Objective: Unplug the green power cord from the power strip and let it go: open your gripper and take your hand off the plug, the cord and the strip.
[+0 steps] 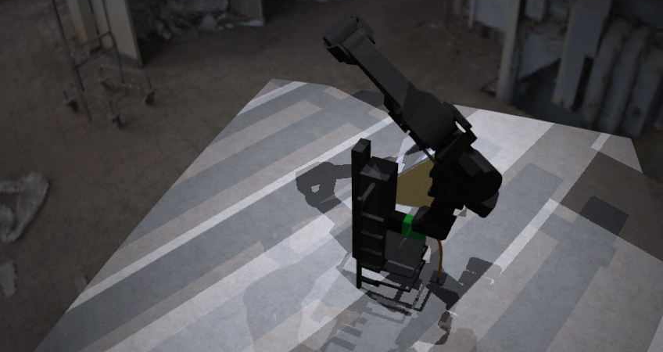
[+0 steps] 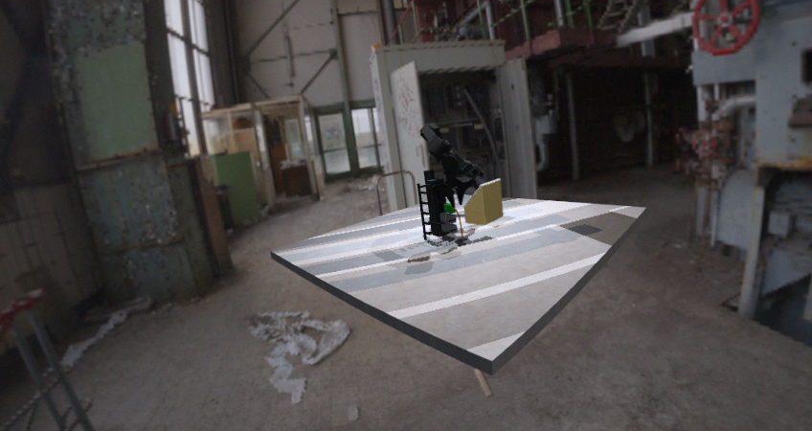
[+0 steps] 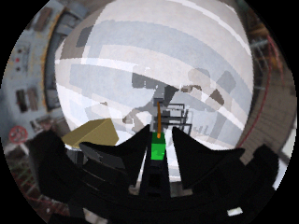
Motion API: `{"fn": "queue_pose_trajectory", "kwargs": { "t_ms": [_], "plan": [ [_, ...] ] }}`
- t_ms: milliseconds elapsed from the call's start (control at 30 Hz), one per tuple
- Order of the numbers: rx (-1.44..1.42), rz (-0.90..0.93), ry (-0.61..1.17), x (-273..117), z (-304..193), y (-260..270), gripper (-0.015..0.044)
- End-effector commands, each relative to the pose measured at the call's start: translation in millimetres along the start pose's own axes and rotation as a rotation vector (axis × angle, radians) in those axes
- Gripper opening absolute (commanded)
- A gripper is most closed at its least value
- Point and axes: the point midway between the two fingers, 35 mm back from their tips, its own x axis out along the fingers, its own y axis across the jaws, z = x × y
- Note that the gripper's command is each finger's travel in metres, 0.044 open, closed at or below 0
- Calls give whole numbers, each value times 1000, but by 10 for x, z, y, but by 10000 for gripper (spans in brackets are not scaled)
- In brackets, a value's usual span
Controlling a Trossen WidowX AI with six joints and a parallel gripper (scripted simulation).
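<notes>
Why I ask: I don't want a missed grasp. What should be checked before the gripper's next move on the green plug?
1. Green plug lies in the gap between the fingers: ok, as the wrist view shows.
2. Gripper part open with nothing clamped: ok.
3. Plug out of the power strip: not ok, it sits against the strip.
4. Orange cord free of the fingers: ok, it runs on beyond the fingertips.
5. Finger pads touching the plug's sides: cannot tell.
6. Arm clear of the tan block: cannot tell, the arm overlaps it in the top view.
</notes>
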Motion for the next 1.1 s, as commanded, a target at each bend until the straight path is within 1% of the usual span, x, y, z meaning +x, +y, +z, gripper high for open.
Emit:
{"fn": "queue_pose_trajectory", "kwargs": {
  "t_ms": [0, 333, 1067],
  "plan": [
    [-58, -12, 31, 1, -24, 24, 160],
    [-58, -12, 31, 0, -46, 12, 160],
    [-58, -11, 33, -9, -401, -1, 160]
  ]
}}
